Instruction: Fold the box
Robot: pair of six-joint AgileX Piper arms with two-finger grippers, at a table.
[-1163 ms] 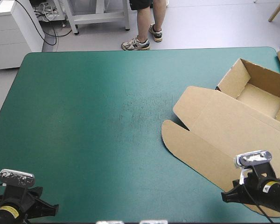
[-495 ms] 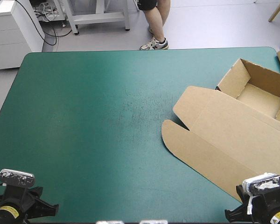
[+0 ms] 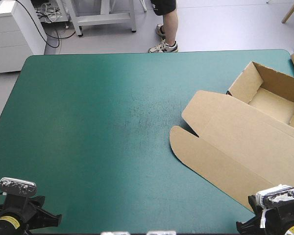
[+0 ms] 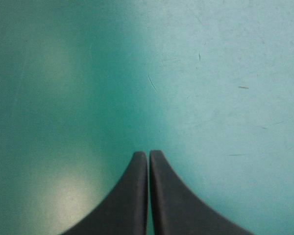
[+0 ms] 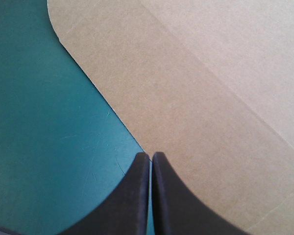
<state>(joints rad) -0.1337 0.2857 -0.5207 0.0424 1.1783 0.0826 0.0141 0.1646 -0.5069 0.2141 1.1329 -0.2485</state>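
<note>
The brown box (image 3: 235,142) lies on the right side of the teal-green table (image 3: 98,122). Its tray is open at the far right, and its lid lies flat, reaching toward the near side. The right gripper (image 5: 151,157) has its two black fingers pressed together, holding nothing, just over the lid's near edge. The left gripper (image 4: 148,156) is pressed together too, over bare table at the near left corner.

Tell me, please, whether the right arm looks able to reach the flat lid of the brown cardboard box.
Probably yes: the right gripper, shut, hovers at the near edge of the flat lid of the brown cardboard box, and nothing lies between them.
</note>
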